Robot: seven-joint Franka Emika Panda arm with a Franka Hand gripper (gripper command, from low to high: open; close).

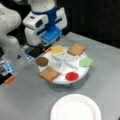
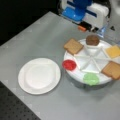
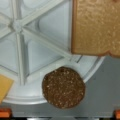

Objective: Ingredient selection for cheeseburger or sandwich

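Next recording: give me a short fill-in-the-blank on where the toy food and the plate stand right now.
1. The white paper plate beside the sectioned tray holds ____ food pieces.
2. In the wrist view, the piece nearest the bottom edge, between the orange fingertips, is the dark brown round ____.
3. The number of tan bread squares on the tray, one and another, is ____.
4. The red disc lies next to the ____ leaf.

Missing words: no; patty; two; green
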